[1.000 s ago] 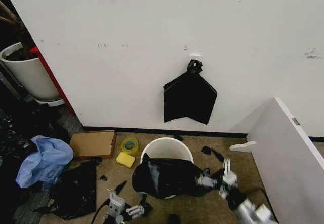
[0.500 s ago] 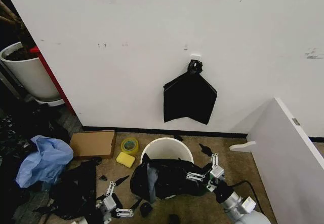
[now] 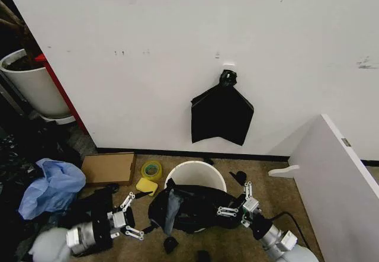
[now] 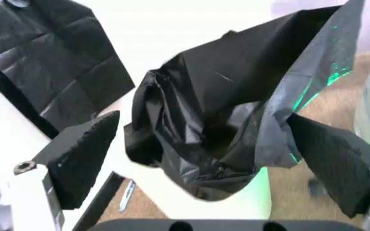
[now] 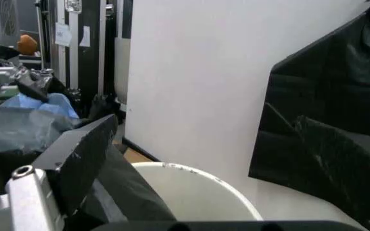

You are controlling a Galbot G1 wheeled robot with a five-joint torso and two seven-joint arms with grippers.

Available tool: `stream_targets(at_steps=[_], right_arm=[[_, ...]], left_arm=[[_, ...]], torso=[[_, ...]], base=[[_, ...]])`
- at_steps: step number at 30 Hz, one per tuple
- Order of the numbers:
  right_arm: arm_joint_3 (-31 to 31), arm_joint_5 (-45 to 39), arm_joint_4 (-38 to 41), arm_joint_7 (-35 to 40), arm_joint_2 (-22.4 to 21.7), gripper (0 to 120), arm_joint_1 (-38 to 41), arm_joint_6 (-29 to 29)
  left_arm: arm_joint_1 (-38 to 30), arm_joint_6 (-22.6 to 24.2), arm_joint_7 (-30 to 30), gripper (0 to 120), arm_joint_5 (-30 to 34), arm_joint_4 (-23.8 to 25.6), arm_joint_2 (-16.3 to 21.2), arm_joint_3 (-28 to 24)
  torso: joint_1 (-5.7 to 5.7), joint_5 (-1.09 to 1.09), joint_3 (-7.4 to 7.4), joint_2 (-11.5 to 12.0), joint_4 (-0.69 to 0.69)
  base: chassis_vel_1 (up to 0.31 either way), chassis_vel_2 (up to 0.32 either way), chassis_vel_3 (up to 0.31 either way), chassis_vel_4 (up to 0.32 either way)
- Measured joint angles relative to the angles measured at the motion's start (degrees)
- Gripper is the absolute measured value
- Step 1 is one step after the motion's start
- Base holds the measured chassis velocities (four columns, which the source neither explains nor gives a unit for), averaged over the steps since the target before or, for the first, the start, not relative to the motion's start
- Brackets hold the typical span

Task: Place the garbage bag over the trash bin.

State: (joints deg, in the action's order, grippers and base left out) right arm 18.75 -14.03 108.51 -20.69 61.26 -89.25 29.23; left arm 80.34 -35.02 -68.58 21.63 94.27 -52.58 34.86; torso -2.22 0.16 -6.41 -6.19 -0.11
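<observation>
The garbage bag (image 3: 192,208) lies crumpled over the near half of the trash bin (image 3: 195,173), which stands on the floor close to the wall. The bin's far rim is bare; the bag's bulk spills over the near rim and sags toward the robot. From the left wrist the bag (image 4: 236,110) shows its mouth gaping, dark inside, with the bin's (image 4: 230,204) pale wall below it.

The right gripper (image 3: 240,203) is at the bag's right side, fingers spread apart, just beside or touching the plastic; I cannot tell which. From the right wrist the bin's rim (image 5: 191,185) sits between its two dark fingers. The left gripper (image 3: 130,216) hovers low to the bag's left, fingers spread wide, close to the bag's edge and holding nothing.

A flat black bag (image 3: 221,114) hangs on the wall above the bin. A yellow sponge (image 3: 146,186) and a tape roll (image 3: 151,170) lie left of the bin.
</observation>
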Motion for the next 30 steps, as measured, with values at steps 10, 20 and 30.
stream_targets(at_steps=[10, 20, 30], right_arm=[[0.19, 1.19, 0.01, -0.19, -0.32, 100, -1.07, 1.08], [1.78, 10.02, -0.14, -7.83, 0.11, 100, -1.63, 6.96], [-1.71, 26.28, -1.33, -1.45, 1.9, 100, 1.23, 7.23]], left_arm=[[-4.84, 1.33, -10.89, 100, 2.14, -5.04, -1.98, 0.93], [-4.38, 1.42, -11.29, 100, 6.29, -6.26, -4.14, -0.52], [-5.42, 4.8, -19.55, 100, 6.57, -6.8, -3.64, 4.03]], torso=[[0.01, -0.01, 0.0, 0.0, 0.0], [0.01, -0.02, 0.0, 0.0, 0.0], [0.01, 0.0, 0.0, 0.0, 0.0]], base=[[0.0, 0.0, 0.0, 0.0], [0.0, 0.0, 0.0, 0.0], [0.0, 0.0, 0.0, 0.0]])
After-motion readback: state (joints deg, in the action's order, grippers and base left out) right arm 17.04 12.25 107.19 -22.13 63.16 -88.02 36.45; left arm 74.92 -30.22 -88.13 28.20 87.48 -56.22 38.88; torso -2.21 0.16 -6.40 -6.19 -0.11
